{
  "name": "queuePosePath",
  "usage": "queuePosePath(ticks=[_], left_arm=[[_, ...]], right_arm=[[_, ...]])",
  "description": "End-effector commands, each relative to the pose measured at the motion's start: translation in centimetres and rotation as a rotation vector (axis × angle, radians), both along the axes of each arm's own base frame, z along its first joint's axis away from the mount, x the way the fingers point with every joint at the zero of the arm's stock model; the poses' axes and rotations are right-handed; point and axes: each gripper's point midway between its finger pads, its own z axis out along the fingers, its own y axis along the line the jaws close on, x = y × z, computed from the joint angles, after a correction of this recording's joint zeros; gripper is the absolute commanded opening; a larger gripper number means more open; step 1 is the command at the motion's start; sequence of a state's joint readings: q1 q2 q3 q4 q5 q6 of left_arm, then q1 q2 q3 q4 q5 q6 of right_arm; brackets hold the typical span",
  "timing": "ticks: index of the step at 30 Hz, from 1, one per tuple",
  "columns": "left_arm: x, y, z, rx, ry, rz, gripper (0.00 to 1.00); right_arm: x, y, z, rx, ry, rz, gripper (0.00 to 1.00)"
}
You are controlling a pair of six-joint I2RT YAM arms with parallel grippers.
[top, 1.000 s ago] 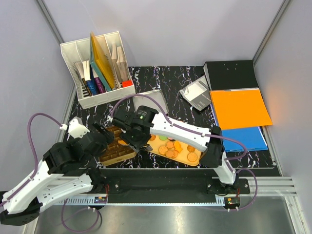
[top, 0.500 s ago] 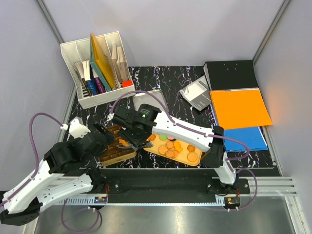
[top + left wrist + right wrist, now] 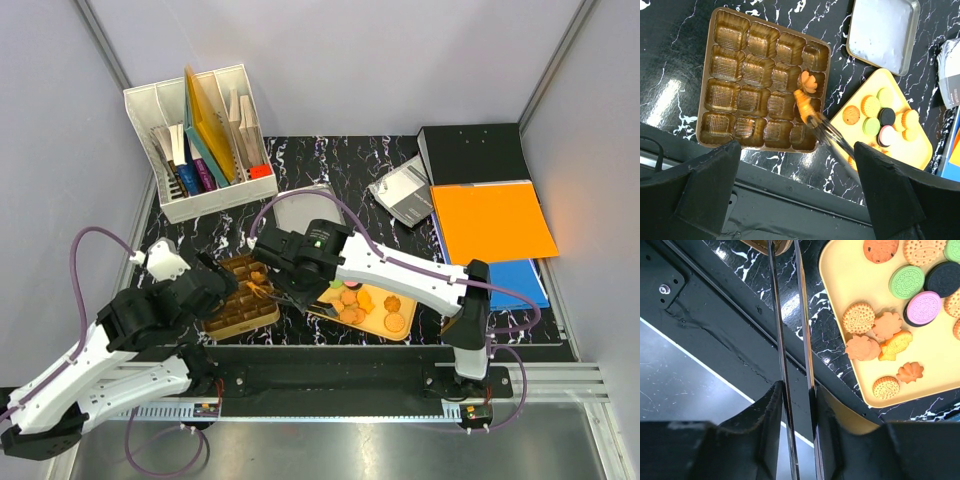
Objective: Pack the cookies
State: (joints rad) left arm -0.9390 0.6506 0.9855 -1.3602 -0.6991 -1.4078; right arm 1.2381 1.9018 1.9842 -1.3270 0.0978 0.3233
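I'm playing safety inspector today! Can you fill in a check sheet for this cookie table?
Surface: black marbled table, no spills seen.
Job's things: assorted round cookies on yellow tray; one orange cookie in brown compartment tray.
Clutter: silver metal tin, white file rack, orange folder, black binder, blue folder.
Grippers: left gripper open, empty; right gripper shut on metal tongs.
Cables: purple cables loop off both arms.
Surroundings: plain grey walls.

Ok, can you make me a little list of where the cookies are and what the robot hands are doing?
waiting cookies: mixed cookies on the yellow tray
packed: one orange cookie in a pocket of the brown box; the other pockets in view are empty
right gripper: shut on metal tongs, tips right by that cookie
left gripper: open, holding nothing, above the box
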Motion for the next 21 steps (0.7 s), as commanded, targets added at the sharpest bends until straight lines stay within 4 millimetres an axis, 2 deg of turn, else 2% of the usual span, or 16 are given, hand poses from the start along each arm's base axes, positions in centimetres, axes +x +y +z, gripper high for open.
queuePosePath(ticks=[1,5,12,13,21], left_arm=[[0.1,0.0,-0.3,0.031,0.012,-0.009,0.99],[0.1,-0.1,-0.5,0.031,0.018,-0.011,0.99],[0.1,-0.2,-0.6,0.03,0.022,-0.013,0.99],[0.0,-0.2,-0.7,0.031,0.023,-0.015,0.99],[0.0,-0.2,-0.6,0.028,0.022,-0.015,0.99]], right_arm=[[0.1,-0.3,2.0,0.06,-0.05,-0.018,0.34],[0.3,-0.5,2.2,0.07,-0.062,-0.03,0.27],[0.6,-0.6,2.2,0.07,-0.077,-0.038,0.24],[0.6,-0.6,2.5,0.077,-0.082,-0.043,0.2],[1.9,-1.0,4.9,0.116,-0.167,-0.086,0.13]])
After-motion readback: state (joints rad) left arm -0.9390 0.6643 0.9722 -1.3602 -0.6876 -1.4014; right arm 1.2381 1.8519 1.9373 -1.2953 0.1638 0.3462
